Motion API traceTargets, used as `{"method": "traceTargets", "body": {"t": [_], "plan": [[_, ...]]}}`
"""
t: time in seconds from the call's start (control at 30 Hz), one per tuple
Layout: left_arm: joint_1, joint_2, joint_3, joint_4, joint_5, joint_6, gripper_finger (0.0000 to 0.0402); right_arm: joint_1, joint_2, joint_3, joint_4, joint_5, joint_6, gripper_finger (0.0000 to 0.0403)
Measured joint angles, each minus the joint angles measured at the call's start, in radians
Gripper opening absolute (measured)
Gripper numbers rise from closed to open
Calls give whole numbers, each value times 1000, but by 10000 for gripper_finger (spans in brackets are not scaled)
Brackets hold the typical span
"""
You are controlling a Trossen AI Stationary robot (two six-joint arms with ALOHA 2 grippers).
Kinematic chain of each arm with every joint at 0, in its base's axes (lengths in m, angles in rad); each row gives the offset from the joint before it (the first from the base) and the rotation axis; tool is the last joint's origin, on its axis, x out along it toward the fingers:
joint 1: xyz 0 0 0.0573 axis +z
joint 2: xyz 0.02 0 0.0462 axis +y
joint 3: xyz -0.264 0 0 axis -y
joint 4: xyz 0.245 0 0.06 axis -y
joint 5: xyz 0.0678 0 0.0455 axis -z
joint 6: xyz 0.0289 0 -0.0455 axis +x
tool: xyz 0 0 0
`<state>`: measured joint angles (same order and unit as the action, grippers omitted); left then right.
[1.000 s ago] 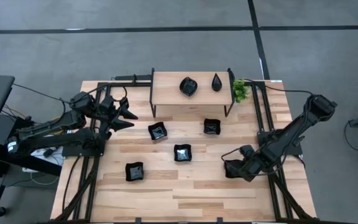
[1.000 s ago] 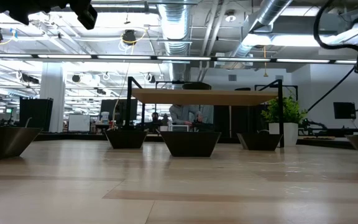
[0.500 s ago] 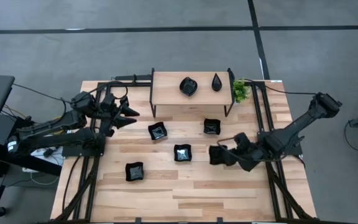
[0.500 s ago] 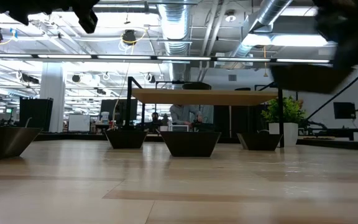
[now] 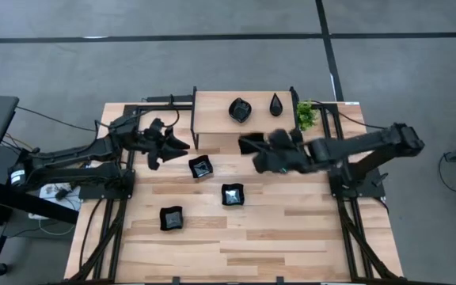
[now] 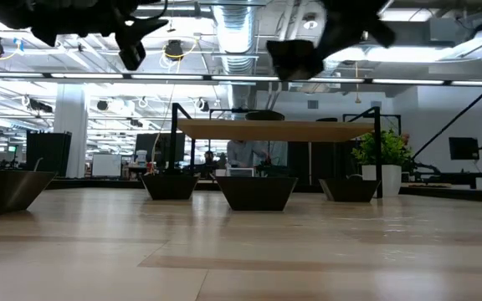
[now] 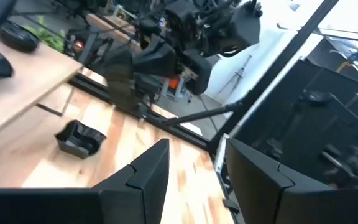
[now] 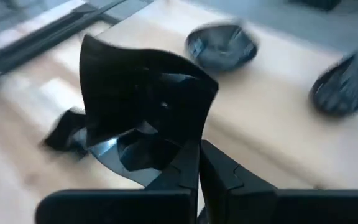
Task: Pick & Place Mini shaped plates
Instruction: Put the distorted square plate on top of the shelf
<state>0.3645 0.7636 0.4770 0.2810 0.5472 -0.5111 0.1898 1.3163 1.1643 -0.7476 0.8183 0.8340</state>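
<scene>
Fingers (image 8: 191,165) of the right gripper (image 5: 253,150) are pinching a square plate (image 8: 143,99), carried in the air just in front of the raised shelf (image 5: 212,115). Up on that shelf sit a round-ish plate (image 5: 239,109) and a teardrop plate (image 5: 276,104). Four square plates (image 5: 200,167) lie on the bench (image 5: 252,237). Left gripper (image 5: 179,143) hovers beside the shelf, fingers (image 7: 148,177) spread.

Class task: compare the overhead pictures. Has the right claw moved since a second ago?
Yes. The right claw, shut on a plate, swung from the table's right edge toward the shelf.
</scene>
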Motion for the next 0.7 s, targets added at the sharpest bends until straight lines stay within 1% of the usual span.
{"method": "traceTargets", "body": {"t": [0.07, 0.13, 0.23, 0.33, 0.43, 0.6, 0.7], "plan": [[0, 3, 0, 16, -20, 1, 159, -51, 45, 53, 0, -2, -74, 0], [0, 3, 0, 35, -63, 1, 159, -95, 90, 107, -1, -13, -100, 0], [0, 3, 0, 67, -122, 11, 159, -151, 157, 199, 1, -97, -153, 0], [0, 3, 0, 89, -155, 65, 159, -207, 222, 302, 7, -263, -243, 0], [0, 3, 0, 99, -160, 119, 159, -261, 280, 402, -7, -433, -320, 0], [-23, 3, 0, 111, -159, 244, 159, -359, 342, 529, -50, -701, -340, 0], [-36, 3, 0, 115, -157, 296, 159, -409, 362, 571, -60, -822, -346, 0]]}}
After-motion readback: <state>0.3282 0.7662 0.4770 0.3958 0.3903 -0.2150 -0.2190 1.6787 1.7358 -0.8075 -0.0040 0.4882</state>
